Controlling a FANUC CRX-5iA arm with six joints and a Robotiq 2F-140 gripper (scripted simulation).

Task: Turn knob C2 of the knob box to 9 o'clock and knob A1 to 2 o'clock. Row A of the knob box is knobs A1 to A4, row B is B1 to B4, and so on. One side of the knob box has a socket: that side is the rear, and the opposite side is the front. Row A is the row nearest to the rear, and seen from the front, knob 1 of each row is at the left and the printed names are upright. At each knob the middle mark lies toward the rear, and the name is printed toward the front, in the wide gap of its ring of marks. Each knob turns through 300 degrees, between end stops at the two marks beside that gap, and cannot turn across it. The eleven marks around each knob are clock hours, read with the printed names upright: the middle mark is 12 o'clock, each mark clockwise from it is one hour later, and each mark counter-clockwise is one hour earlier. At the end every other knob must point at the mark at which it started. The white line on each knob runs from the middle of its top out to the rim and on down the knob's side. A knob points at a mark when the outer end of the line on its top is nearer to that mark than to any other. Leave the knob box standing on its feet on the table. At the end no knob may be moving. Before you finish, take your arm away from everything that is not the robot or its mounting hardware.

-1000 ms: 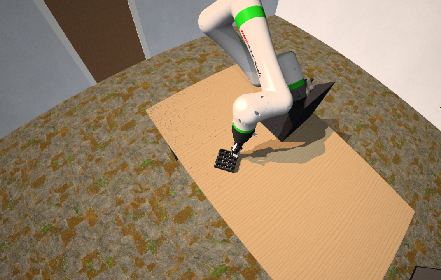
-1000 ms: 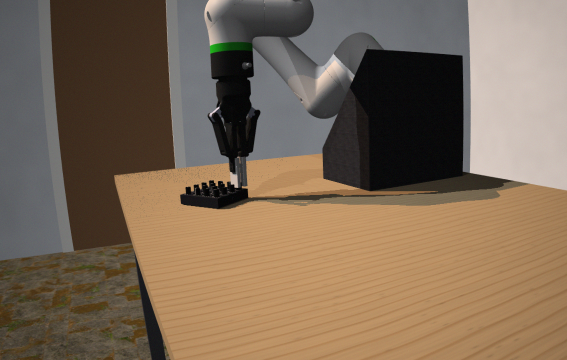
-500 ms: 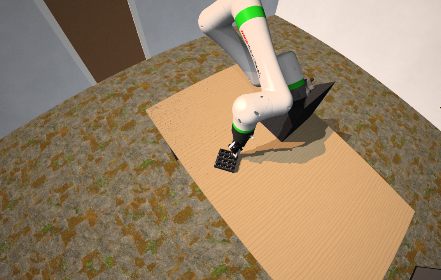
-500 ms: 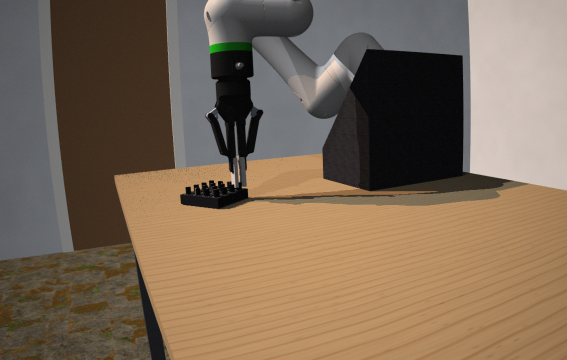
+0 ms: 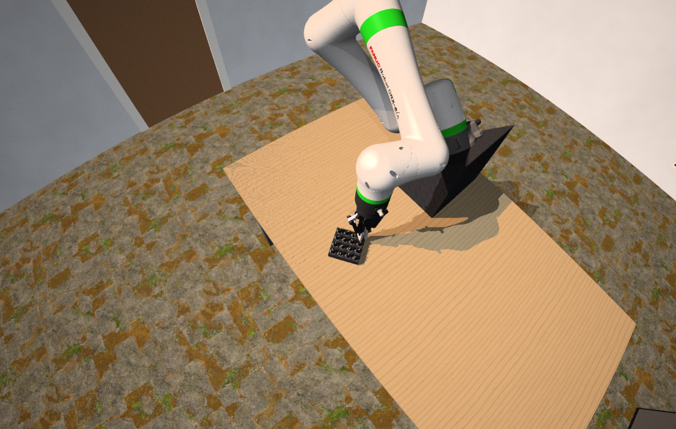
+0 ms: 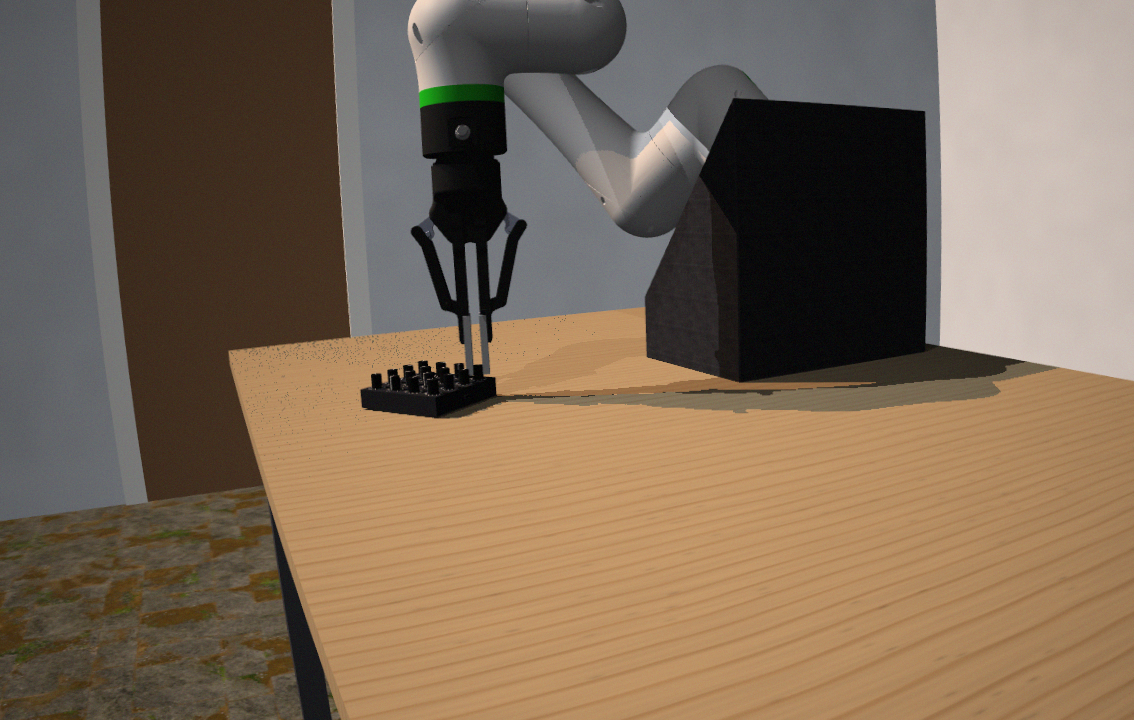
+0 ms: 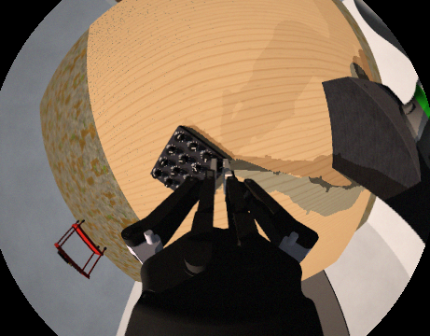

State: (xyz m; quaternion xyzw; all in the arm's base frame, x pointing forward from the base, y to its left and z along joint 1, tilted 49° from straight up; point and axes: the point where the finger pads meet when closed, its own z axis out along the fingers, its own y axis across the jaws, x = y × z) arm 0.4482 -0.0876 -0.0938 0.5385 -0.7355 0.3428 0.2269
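You have the pincer [image 5: 362, 236] [image 6: 476, 365] [image 7: 219, 166] pointing down at one corner of the knob box [image 5: 344, 260] [image 6: 396, 402] [image 7: 172, 160], the corner on the side toward the black pedestal [image 5: 425, 194] [image 6: 831, 232] [image 7: 373, 135]. Its fingers stand close together, a narrow gap between them, pinching the corner knob [image 6: 477, 369]. The rest of the box lies to one side of your fingertips, its other knobs outside the grip. The box sits flat on the wooden table [image 5: 436, 320] [image 6: 732, 537] [image 7: 177, 70], well apart from the pedestal. You can't read the knob's printed name or its line here.
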